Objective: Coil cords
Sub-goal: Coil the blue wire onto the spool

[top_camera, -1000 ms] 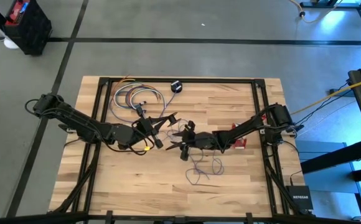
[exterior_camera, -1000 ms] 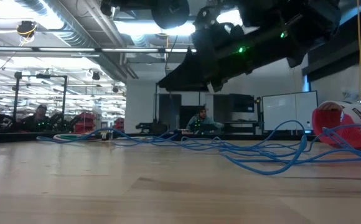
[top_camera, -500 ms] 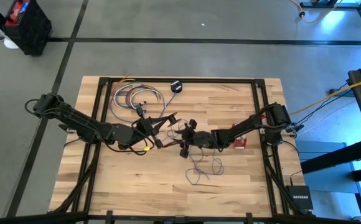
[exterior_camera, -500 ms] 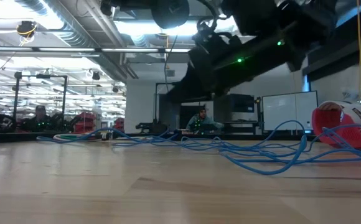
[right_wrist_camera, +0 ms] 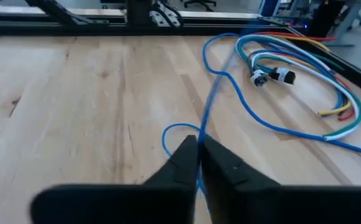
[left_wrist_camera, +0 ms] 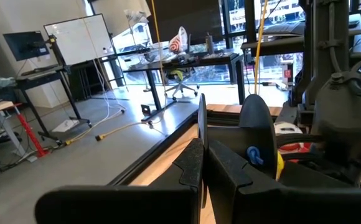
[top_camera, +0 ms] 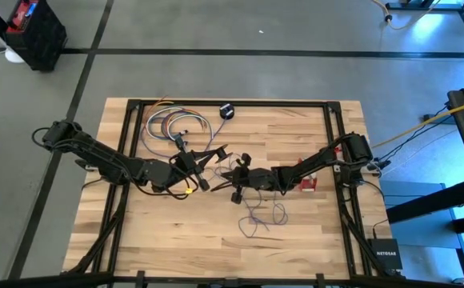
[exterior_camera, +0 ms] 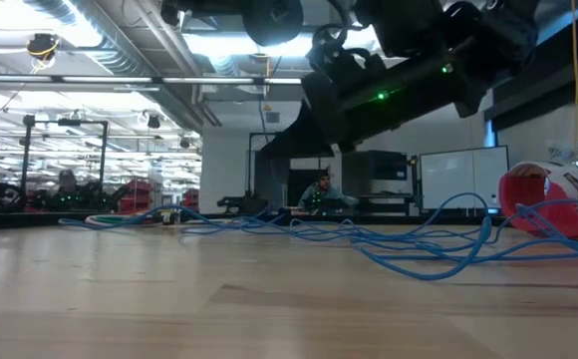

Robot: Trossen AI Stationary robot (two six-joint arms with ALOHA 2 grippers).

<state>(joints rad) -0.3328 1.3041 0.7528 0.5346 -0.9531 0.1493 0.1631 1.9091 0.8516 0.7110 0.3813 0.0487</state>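
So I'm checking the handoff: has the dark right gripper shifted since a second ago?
Yes. The right gripper has moved a little toward the waiting left gripper, away from the red-and-white roll.

place: lab | evidence: whiteboard [left_wrist_camera: 84, 37]; desks [left_wrist_camera: 168, 59]; ceiling ducts [exterior_camera: 120, 40]

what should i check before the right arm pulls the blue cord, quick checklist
1. Right gripper shut on the blue cord: ok, the cord runs between its closed fingers.
2. Left gripper shut: ok; whether it pinches the cord: cannot tell.
3. Cord free of knots: not ok, loose tangled loops lie on the table.
4. Cord clear of the coloured cable bundle: not ok, it runs right beside it.
5. Puck free to follow: cannot tell, its link to the cord is too thin to trace.
6. Red-and-white roll out of the way: ok, off to the side.
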